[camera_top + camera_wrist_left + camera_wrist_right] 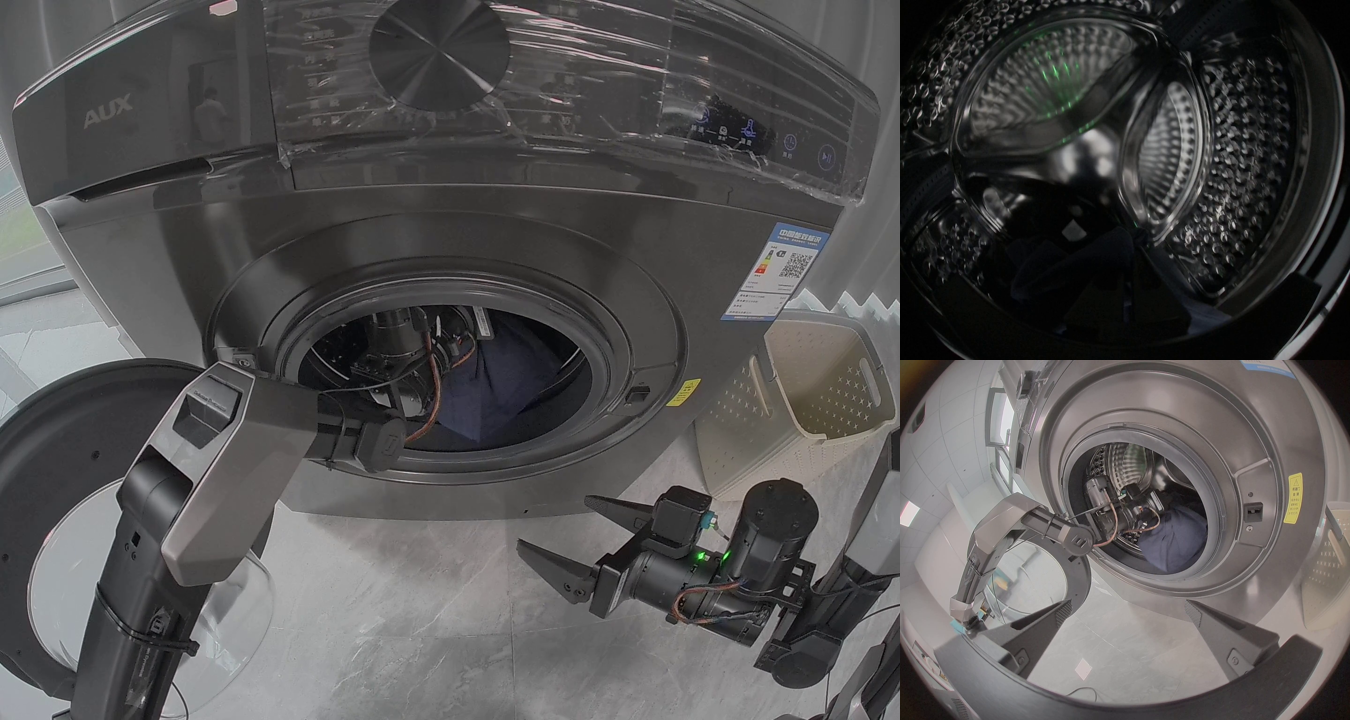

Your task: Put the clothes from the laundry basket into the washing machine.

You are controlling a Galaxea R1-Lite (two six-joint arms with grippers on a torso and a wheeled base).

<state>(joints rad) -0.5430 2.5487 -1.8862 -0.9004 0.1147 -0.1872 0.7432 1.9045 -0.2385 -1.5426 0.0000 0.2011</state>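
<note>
From where I stand, the washing machine (525, 225) has its door (56, 487) swung wide to the robot's left. The left arm (244, 441) is buried in the porthole, with the left gripper (1155, 505) deep inside the drum (1228, 164). A navy garment (502, 375) lies heaped in the drum, toward the robot's right and just beside that gripper. It is dark in there, so I cannot tell whether the gripper has hold of the cloth or is merely next to it.

The right gripper (555, 525) hangs low over the tiled floor in front of the machine, spread wide with nothing in it. The laundry basket (806, 394) stands against the machine's right side, and what I can see of its inside looks bare.

To my eye this is the pick-up. Done well, the cloth should be gathered up enough that no sleeve trails over the door seal. The arm should then come straight out through the middle of the opening, so neither it nor the fabric snags on the rim.
</note>
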